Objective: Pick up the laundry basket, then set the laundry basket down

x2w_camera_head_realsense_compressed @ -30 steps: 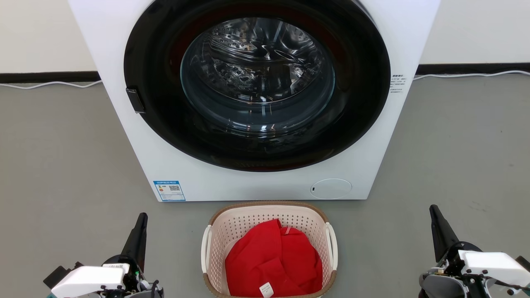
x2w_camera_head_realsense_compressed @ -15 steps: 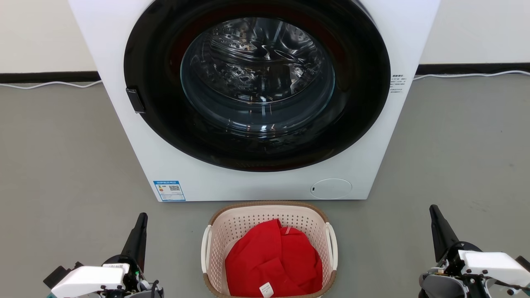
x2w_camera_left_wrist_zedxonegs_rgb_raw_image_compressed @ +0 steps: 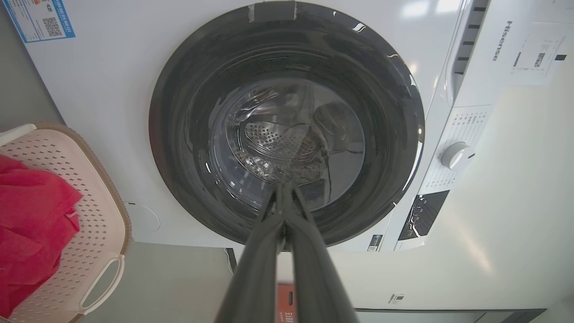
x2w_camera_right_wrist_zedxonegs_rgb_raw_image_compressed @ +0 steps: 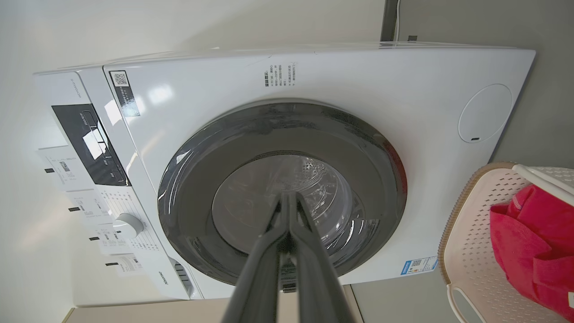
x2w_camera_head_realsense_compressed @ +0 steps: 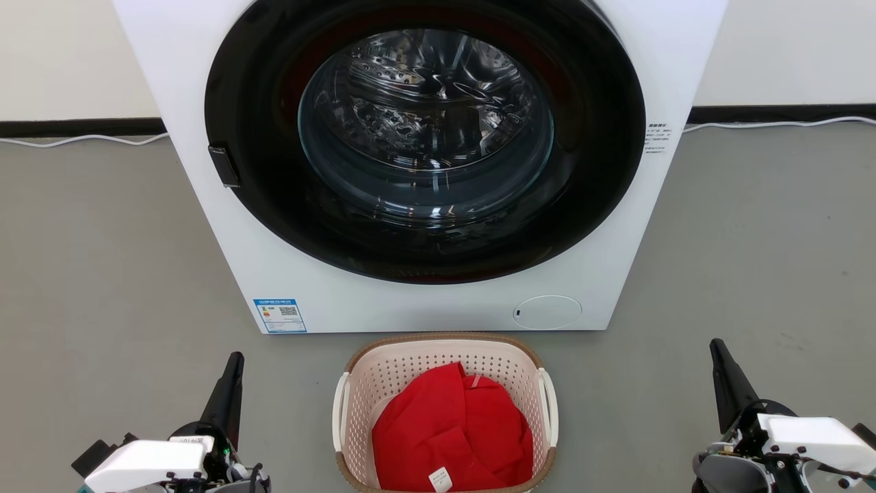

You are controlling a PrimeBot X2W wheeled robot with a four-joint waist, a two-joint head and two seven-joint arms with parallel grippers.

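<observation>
On the grey floor (x2w_camera_head_realsense_compressed: 102, 274) just before the washer (x2w_camera_head_realsense_compressed: 274, 287) sat the laundry basket (x2w_camera_head_realsense_compressed: 404, 370), a red garment (x2w_camera_head_realsense_compressed: 452, 431) inside — untouched. Left gripper (x2w_camera_head_realsense_compressed: 235, 363) and right gripper (x2w_camera_head_realsense_compressed: 718, 352) flanked it, well apart from its handles — each with fingers pressed together, grasping nothing.

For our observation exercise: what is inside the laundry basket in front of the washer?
A crumpled red garment with a small white tag lies inside the laundry basket, covering most of its bottom. Anything beneath the cloth is hidden.
</observation>
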